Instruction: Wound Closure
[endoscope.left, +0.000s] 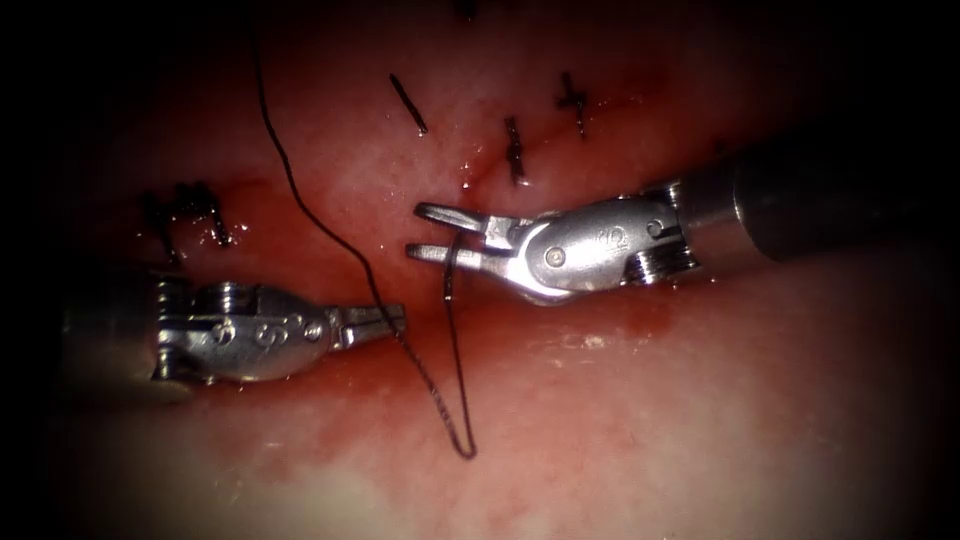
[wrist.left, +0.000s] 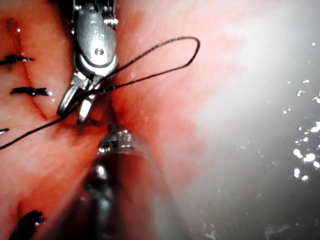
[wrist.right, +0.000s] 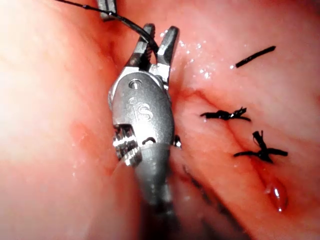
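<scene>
My left claw (endoscope.left: 390, 320) reaches in from nine o'clock in the endoscope view, its jaws pressed together and holding nothing, the thread (endoscope.left: 300, 200) passing in front of their tip. From there the thread runs up toward eleven o'clock across the tissue (endoscope.left: 700, 430) and out of view. The other way it drops toward six o'clock, turns in a narrow hairpin loop (endoscope.left: 465, 450) and climbs back to my right claw (endoscope.left: 425, 232).

My right claw comes in from three o'clock and stands spread, the two jaws parted, with the returning strand of thread crossing between them; I cannot tell whether the thread touches either jaw. The right claw holds nothing. The two claws are near each other, tips facing, the right one a little higher.

I cannot make out the needle in any of the three views.

The cut (endoscope.left: 480, 175) runs from the middle toward one o'clock, with finished stitches (endoscope.left: 514, 150) across it above my right claw, and a short loose thread end (endoscope.left: 408, 104) lying on the tissue at twelve o'clock. More dark knots (endoscope.left: 185, 215) sit left of the cut, just above my left claw. Red fluid (endoscope.left: 640, 320) wets the tissue under and between the claws.

In the right wrist view my right claw (wrist.right: 157, 40) is spread, the thread (wrist.right: 125, 22) slanting between its jaws. The left wrist view shows the right claw (wrist.left: 75, 107) likewise parted.
</scene>
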